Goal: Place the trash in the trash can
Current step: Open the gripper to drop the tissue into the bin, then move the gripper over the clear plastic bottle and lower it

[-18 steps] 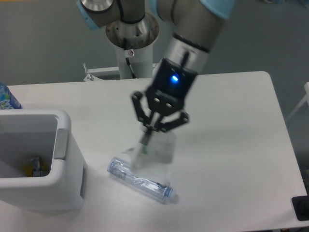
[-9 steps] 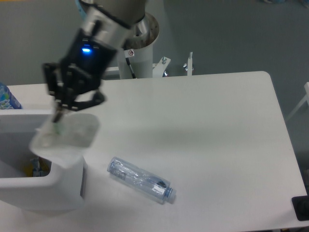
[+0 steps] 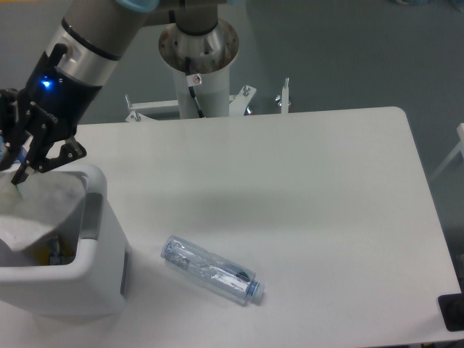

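- Leftmost, the black-fingered tool [image 3: 18, 174] hung at the frame's edge, its tips opening at the top of the crumpled white sheet [image 3: 36, 210].
- That sheet, soft and paper-like with loose folds, draped into the open mouth of the trash can [image 3: 98, 272], partly covering its inside.
- The can was a boxy white plastic bin with rounded corners, smooth walls and a grey tab [image 3: 90, 215] on its right rim; something small and yellowish showed deep inside.
- Further right, the crushed clear bottle [image 3: 210, 270] lay on its side on the matte white counter [image 3: 319, 210], dented and ribbed, its pale blue cap [image 3: 254, 290] pointing lower right, apart from the can.
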Robot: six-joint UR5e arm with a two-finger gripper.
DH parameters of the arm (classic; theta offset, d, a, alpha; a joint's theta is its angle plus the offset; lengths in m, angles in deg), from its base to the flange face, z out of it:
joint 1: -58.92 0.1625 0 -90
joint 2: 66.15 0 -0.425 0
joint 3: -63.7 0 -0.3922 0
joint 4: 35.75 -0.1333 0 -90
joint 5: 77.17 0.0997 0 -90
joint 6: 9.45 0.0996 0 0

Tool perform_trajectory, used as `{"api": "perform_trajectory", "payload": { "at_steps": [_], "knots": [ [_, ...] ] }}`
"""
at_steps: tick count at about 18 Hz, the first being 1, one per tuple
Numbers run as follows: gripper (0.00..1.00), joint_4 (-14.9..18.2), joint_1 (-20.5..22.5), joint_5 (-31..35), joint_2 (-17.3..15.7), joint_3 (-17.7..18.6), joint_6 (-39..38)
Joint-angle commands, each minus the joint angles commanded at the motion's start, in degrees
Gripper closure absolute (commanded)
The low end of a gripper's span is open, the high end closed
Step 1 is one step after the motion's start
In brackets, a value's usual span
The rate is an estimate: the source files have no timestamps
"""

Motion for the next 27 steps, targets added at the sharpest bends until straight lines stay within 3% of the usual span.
{"api": "perform_trajectory", "payload": {
  "at_steps": [4,11,14,19,23,27],
  "knots": [
    [0.00,-0.4,1.0,1.4,0.8,0.1,-1.2],
    [0.00,-0.2,14.7,3.9,3.9,0.4,-5.8],
    [0.00,-0.3,18.3,4.0,7.3,0.5,-8.9],
    [0.00,-0.4,19.5,9.1,11.7,0.6,-10.1],
    [0.00,-0.4,19.3,18.4,14.1,0.5,-24.0],
    [0.00,-0.3,18.9,24.3,17.0,1.0,-28.3]
  ]
}}
